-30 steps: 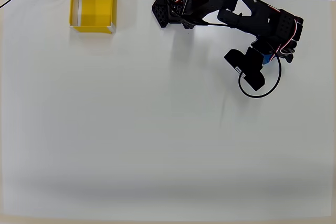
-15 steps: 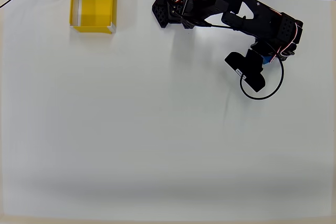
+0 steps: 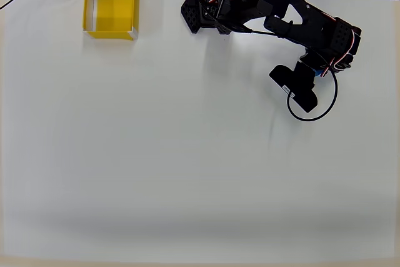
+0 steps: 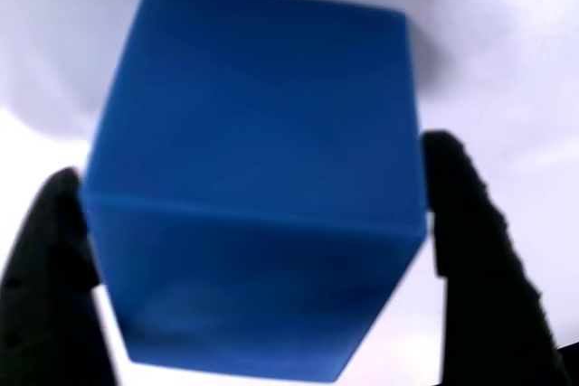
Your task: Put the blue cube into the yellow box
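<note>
Blue cube (image 4: 258, 187) sits between the two black fingers (image 4: 470, 250) of the claw (image 4: 262, 241), which we see clamped on its sides in the wrist view. From overhead we find the claw (image 3: 319, 70) well to the right of the yellow box (image 3: 110, 9), above the white surface (image 3: 187, 154).

In the overhead view, the square open-topped yellow box (image 3: 110, 10) sits at the white surface's (image 3: 187, 167) far left corner. The claw (image 3: 320, 72) is well apart, far right. In the wrist view, the small solid blue cube (image 4: 258, 183) sits between the claw's fingers (image 4: 475, 250).
</note>
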`<move>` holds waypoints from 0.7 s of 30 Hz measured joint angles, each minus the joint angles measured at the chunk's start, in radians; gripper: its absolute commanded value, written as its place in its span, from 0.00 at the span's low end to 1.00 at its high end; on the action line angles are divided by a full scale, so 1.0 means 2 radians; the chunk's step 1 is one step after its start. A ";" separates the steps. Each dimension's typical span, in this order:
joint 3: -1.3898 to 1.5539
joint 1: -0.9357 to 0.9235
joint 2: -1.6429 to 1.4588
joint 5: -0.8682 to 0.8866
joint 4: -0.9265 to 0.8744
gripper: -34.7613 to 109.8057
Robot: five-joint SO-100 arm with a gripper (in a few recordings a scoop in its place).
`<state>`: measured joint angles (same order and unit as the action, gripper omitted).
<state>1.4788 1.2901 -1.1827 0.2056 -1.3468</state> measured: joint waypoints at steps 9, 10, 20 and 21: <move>0.000 -0.008 0.000 0.008 0.001 0.36; 0.000 -0.008 0.000 0.008 0.002 0.36; 0.000 -0.008 0.000 -0.013 0.017 0.36; 0.000 -0.008 0.000 -0.020 0.017 0.36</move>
<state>1.4788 1.2747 -1.1827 0.1657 -1.3131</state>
